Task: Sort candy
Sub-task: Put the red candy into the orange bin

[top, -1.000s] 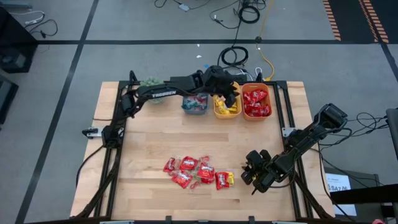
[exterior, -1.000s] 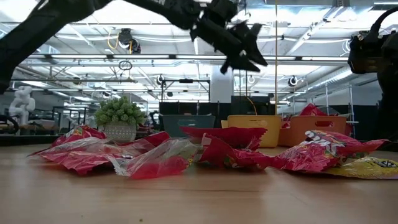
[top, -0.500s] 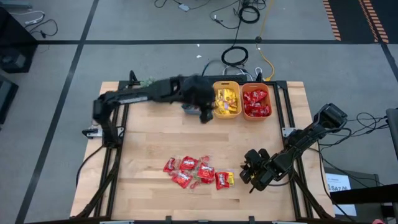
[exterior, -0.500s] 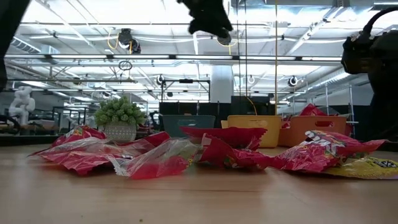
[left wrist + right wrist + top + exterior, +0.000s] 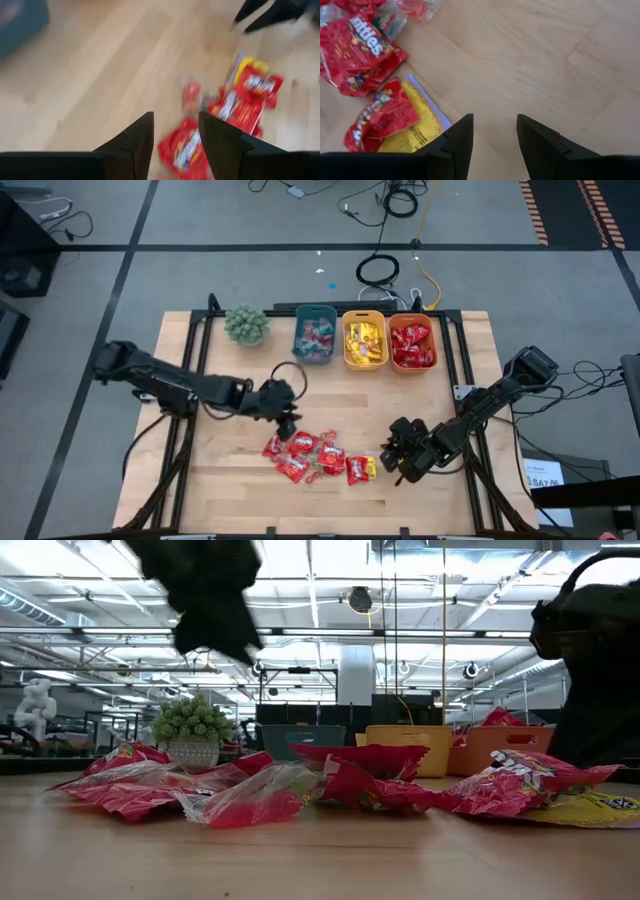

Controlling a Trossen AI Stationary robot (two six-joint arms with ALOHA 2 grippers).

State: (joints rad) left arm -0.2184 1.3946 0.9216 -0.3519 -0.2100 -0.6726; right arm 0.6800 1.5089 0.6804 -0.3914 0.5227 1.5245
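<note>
Reaching step of the sort, by my reading: left gripper (image 5: 287,417) is hanging at the upper-left edge of the candy pile (image 5: 318,457) in the lower middle of the high view, nothing picked yet. Nearest to the camera in the low view, the red packets (image 5: 250,790) are lying in a loose heap across the desk (image 5: 230,480), with one yellow packet (image 5: 590,808) at the far right of the heap. Left wrist view is showing the left jaws standing part open with nothing between them, a red packet on the desk below showing through the gap and more red packets beyond the tips. Next move likely calls for singling out one packet at the heap's edge, lowering onto it and closing without dragging its neighbours. Right gripper (image 5: 402,459) is waiting low over the desk just right of the pile, jaws likewise part open and empty, red and yellow packets (image 5: 395,120) lying beside them, not between. Farther back, along the upper edge of the desk, three bins are holding sorted pieces: teal bin (image 5: 315,337), yellow bin (image 5: 364,343), orange bin (image 5: 412,345). A small green plant (image 5: 246,323) is standing left of the teal bin.
</note>
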